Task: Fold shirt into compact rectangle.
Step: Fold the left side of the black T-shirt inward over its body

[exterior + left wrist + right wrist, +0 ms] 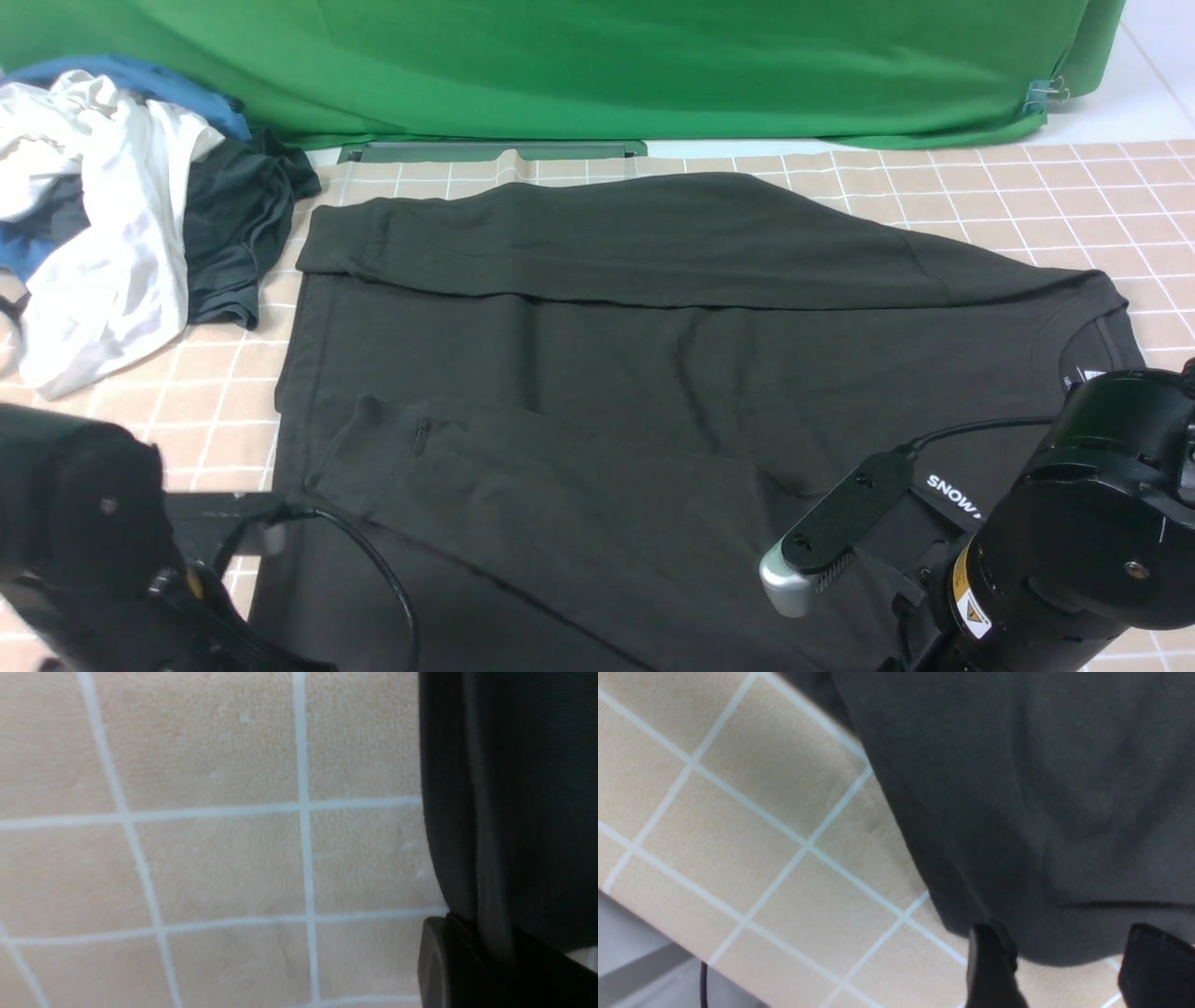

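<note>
The charcoal-black shirt (pixel 653 373) lies flat and sideways on the tiled cloth, collar with its white label (pixel 1092 375) to the right and hem to the left. Its far side is folded in, and a sleeve lies across the near part. In the left wrist view my left gripper (pixel 467 935) is shut on the shirt's hem edge (pixel 486 812), the fabric running into the jaws. In the right wrist view my right gripper (pixel 1064 931) is open, its two fingers apart on either side of a rounded shirt edge (pixel 1041 858). The right arm (pixel 1092 532) hides its fingers in the front view.
A heap of clothes sits at the back left: a white garment (pixel 103 215), a dark grey-teal one (pixel 233 224) and a blue one (pixel 140 79). A green backdrop (pixel 597 65) closes the far side. The beige tiled cloth (pixel 1027 196) ends near the right gripper (pixel 635 961).
</note>
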You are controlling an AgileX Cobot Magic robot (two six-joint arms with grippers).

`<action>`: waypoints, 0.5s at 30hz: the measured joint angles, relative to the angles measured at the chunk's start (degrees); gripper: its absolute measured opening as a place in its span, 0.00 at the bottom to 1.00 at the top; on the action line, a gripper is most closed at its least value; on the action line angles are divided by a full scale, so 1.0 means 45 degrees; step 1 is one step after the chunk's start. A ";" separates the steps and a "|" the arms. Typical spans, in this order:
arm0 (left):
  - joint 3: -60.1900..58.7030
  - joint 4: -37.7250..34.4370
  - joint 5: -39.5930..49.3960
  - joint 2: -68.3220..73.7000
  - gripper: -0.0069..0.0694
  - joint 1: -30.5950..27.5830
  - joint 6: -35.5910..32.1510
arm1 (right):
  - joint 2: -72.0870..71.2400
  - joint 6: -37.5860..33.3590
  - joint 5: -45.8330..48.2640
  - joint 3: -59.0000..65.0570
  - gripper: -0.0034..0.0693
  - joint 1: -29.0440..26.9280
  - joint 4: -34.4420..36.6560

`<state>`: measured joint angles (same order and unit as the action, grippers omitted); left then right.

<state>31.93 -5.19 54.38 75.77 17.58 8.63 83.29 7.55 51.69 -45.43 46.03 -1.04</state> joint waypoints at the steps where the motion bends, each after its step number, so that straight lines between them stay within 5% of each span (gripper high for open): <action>1: 0.0075 0.0260 0.0326 -0.0437 0.12 0.0000 -0.0003 | 0.0000 -0.0064 0.0145 0.0000 0.61 0.0000 0.0000; 7: 0.0104 0.2632 0.1744 -0.2020 0.12 0.0000 -0.0045 | 0.0000 -0.0154 0.0453 0.0000 0.61 0.0000 -0.0399; 15: 0.0104 0.1534 0.1936 -0.2269 0.14 0.0000 -0.1208 | 0.0000 -0.0145 0.0453 0.0000 0.61 0.0000 -0.0524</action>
<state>32.40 1.71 63.09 65.56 17.58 3.20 83.29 6.90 53.73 -45.43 46.03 -3.40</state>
